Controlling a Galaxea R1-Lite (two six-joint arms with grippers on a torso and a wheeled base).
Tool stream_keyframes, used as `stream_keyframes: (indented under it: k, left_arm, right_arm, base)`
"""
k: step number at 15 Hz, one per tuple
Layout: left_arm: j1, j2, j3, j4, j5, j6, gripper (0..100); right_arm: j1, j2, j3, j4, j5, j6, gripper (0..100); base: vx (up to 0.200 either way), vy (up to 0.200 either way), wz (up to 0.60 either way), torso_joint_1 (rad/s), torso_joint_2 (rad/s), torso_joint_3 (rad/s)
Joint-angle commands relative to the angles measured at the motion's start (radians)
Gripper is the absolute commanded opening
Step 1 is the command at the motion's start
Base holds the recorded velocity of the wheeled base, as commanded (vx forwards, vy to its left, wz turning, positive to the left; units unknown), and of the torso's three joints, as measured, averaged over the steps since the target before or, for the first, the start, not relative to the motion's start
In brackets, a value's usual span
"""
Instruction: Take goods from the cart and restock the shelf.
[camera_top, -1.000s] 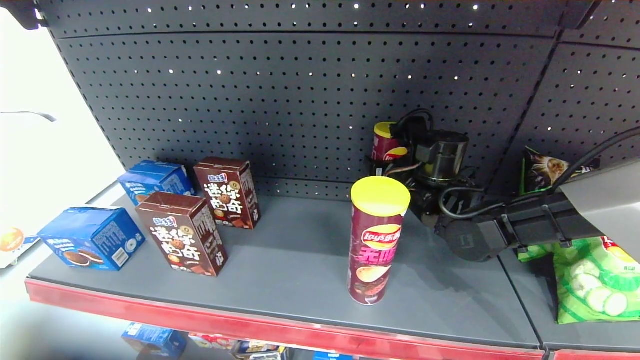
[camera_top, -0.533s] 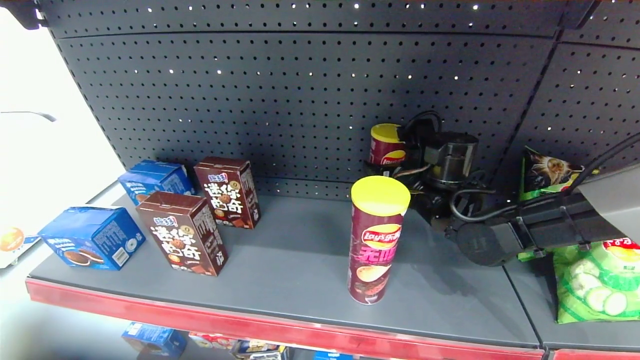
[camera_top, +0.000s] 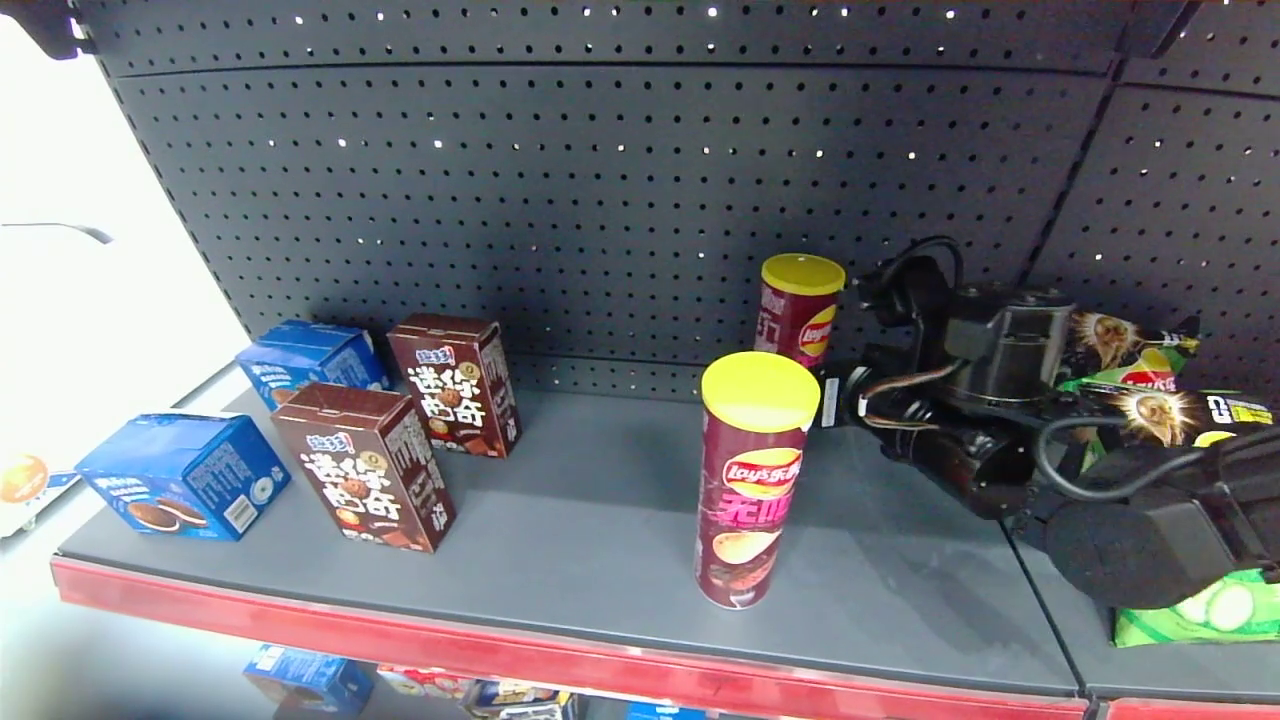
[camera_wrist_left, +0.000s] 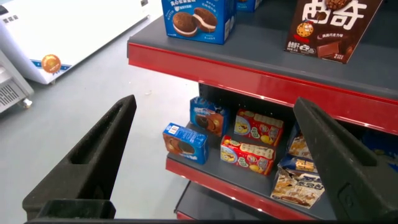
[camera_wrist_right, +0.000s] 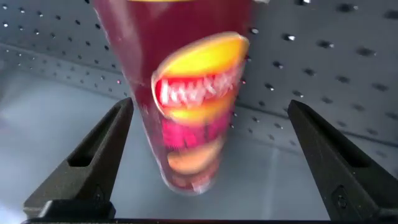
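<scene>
Two maroon chip cans with yellow lids stand upright on the grey shelf (camera_top: 560, 540). The front can (camera_top: 757, 480) is near the middle. The rear can (camera_top: 800, 310) stands against the pegboard. My right gripper (camera_top: 845, 385) is just right of the rear can, low over the shelf. In the right wrist view my right gripper (camera_wrist_right: 211, 109) is open, its fingers (camera_wrist_right: 99, 162) spread wide on either side of the rear can (camera_wrist_right: 186, 106) without touching it. My left gripper (camera_wrist_left: 214, 109) is open and holds nothing, out in front of the shelf's red edge (camera_wrist_left: 261, 74).
Two brown cookie boxes (camera_top: 365, 465) (camera_top: 455, 385) and two blue ones (camera_top: 185, 475) (camera_top: 310, 360) stand on the shelf's left. Snack bags (camera_top: 1140, 400) and a green bag (camera_top: 1200, 610) lie on the right, behind my right arm. A lower shelf (camera_wrist_left: 249, 149) holds several boxes.
My right arm has drawn back to the right. The rear can has shifted a little to the right and now stands apart from the gripper.
</scene>
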Motion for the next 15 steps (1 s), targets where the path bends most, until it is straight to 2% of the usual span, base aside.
stream_keyframes:
  k: [1, 7, 10, 12, 15]
  left_arm:
    - [0.002, 0.000, 0.000, 0.000, 0.000, -0.001, 100]
    - [0.000, 0.000, 0.000, 0.000, 0.000, -0.001, 100]
    - [0.000, 0.000, 0.000, 0.000, 0.000, -0.001, 100]
    - [0.000, 0.000, 0.000, 0.000, 0.000, -0.001, 100]
    - [0.000, 0.000, 0.000, 0.000, 0.000, -0.001, 100]
  right_arm:
    - [0.005, -0.085, 0.064, -0.001, 0.009, 0.001, 100]
    - [-0.005, -0.099, 0.082, 0.002, -0.003, 0.017, 100]
    - [-0.024, -0.133, 0.090, 0.079, -0.009, 0.019, 100]
    - [-0.061, -0.147, 0.122, 0.096, -0.028, 0.019, 100]
    - [-0.116, -0.104, 0.102, 0.091, -0.065, 0.037, 100]
  base:
    - [0.000, 0.000, 0.00, 0.000, 0.00, 0.000]
    - [0.000, 0.000, 0.00, 0.000, 0.00, 0.000]
    - [0.000, 0.000, 0.00, 0.000, 0.00, 0.000]
    - [0.000, 0.000, 0.00, 0.000, 0.00, 0.000]
    - [0.000, 0.000, 0.00, 0.000, 0.00, 0.000]
